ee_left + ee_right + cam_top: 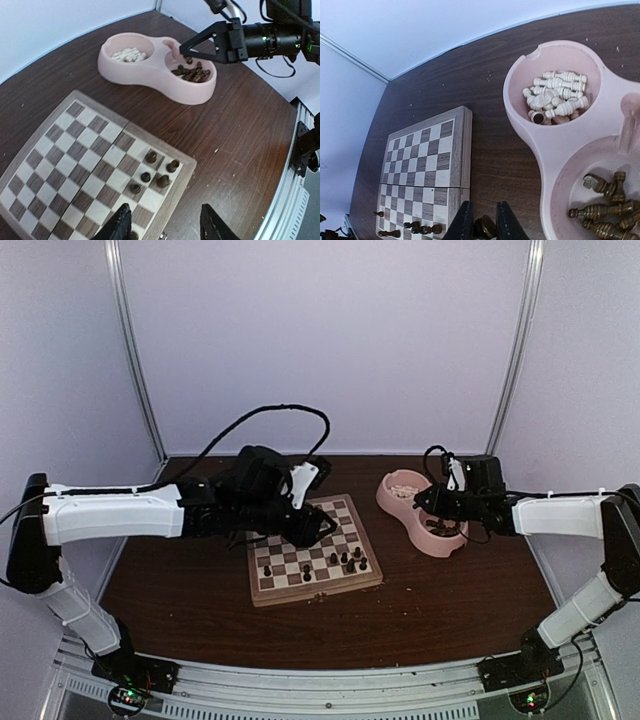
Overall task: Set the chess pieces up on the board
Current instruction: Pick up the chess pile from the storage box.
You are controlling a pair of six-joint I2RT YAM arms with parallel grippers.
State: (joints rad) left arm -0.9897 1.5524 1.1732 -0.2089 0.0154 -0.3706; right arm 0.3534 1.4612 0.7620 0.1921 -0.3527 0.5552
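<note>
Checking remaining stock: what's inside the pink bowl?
One well of the bowl holds cream pieces, the other dark pieces. Both heaps cover their lower pieces, so no full count.

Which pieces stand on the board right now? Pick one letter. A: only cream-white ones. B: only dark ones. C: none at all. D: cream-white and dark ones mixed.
B: every piece standing on the board is one of the dark chess pieces, grouped near one edge, while the cream-white pieces lie in a compartment of the pink double bowl.
</note>
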